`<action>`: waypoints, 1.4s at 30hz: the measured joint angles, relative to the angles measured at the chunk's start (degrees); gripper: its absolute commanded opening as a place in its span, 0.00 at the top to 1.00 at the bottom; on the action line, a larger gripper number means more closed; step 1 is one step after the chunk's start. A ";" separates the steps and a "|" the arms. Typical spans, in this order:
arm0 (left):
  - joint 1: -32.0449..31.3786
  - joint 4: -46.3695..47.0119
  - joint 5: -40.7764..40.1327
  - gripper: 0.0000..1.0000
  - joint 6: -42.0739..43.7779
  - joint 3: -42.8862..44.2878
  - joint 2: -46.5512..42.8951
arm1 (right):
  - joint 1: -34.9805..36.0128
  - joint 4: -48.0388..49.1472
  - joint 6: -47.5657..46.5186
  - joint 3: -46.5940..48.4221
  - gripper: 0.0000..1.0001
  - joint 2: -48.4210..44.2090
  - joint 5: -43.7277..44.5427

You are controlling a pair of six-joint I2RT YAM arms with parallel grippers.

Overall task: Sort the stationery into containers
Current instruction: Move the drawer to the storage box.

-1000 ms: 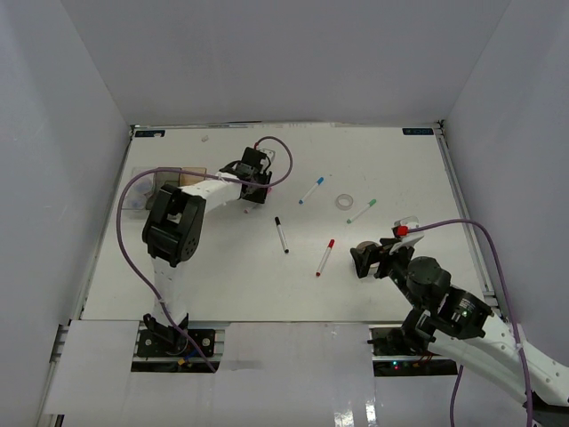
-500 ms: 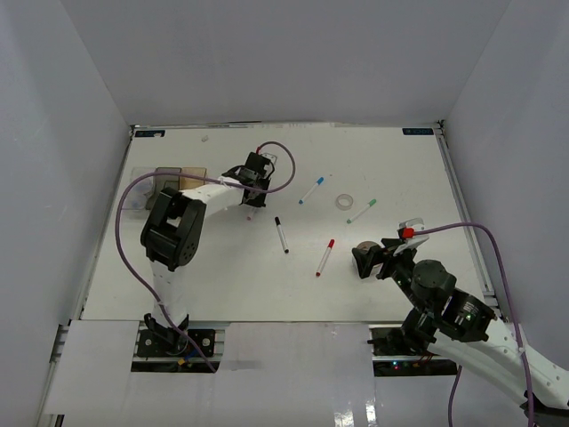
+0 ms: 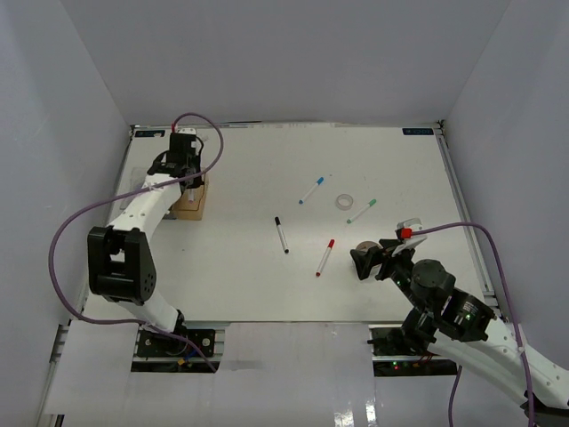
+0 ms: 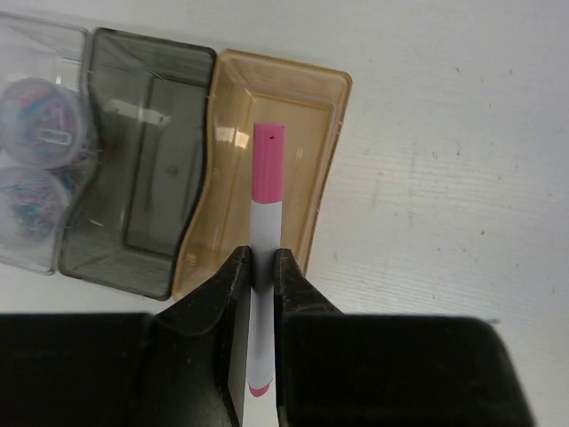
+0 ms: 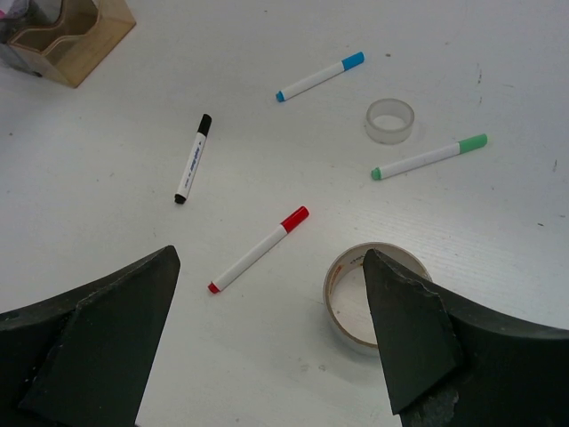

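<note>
My left gripper [image 4: 260,262] is shut on a pink-capped marker [image 4: 267,191], which hangs above the amber bin [image 4: 324,116]. Beside that bin stand the smoky grey bin [image 4: 107,231] and the clear bin [image 4: 18,258], which holds two round jars [image 4: 40,120]. My right gripper [image 5: 271,258] is open well above the table, with a large tape roll [image 5: 333,298] by its right finger and a red marker [image 5: 258,249] between the fingers. The black marker [image 5: 193,158], blue marker [image 5: 320,76], green marker [image 5: 429,157] and small tape roll [image 5: 390,133] lie further out.
The amber bin [image 3: 189,203] sits at the table's left, under the left arm. White walls enclose the table on three sides. The purple cable [image 3: 80,222] loops to the left of the left arm.
The left gripper closed on the pink marker near the table's middle and swung left with it to above the amber bin. The right arm barely moved.
</note>
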 measured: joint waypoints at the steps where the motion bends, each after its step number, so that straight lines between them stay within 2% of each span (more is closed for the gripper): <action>1: 0.92 0.26 -0.04 1.00 0.13 -0.09 -1.31 | 0.00 0.00 0.00 0.00 0.10 0.15 -0.09; 5: 4.42 1.90 0.20 1.00 1.18 -0.24 -2.71 | 0.00 -0.02 -0.02 0.00 0.10 0.57 -0.48; 19: 12.09 8.61 -2.86 1.00 4.74 -3.96 4.90 | 0.00 0.00 -0.15 0.00 0.10 2.16 -1.88; 25: 13.66 12.52 -3.98 0.91 5.18 -4.46 6.08 | 0.00 0.00 -0.20 0.00 0.10 2.23 -2.10; 32: 13.77 14.05 -3.43 0.86 5.31 -4.50 9.14 | 0.00 0.02 -0.20 0.00 0.10 2.27 -2.49; 35: 13.77 13.99 -2.56 0.80 5.38 -4.50 10.21 | 0.00 0.02 -0.20 0.00 0.10 2.27 -2.51; 38: 13.77 14.10 -1.79 0.63 5.51 -4.55 10.16 | 0.00 0.04 -0.20 -0.02 0.10 2.29 -2.54; 39: 13.77 14.10 -1.55 0.52 5.53 -4.55 10.12 | 0.00 0.07 -0.20 -0.04 0.10 2.34 -2.54; 41: 13.77 14.03 -1.22 0.45 5.42 -4.59 9.99 | 0.00 0.07 -0.20 -0.09 0.10 2.47 -2.58; 42: 13.77 14.05 -1.07 0.37 5.18 -4.68 9.86 | 0.00 0.09 -0.20 -0.09 0.10 2.56 -2.71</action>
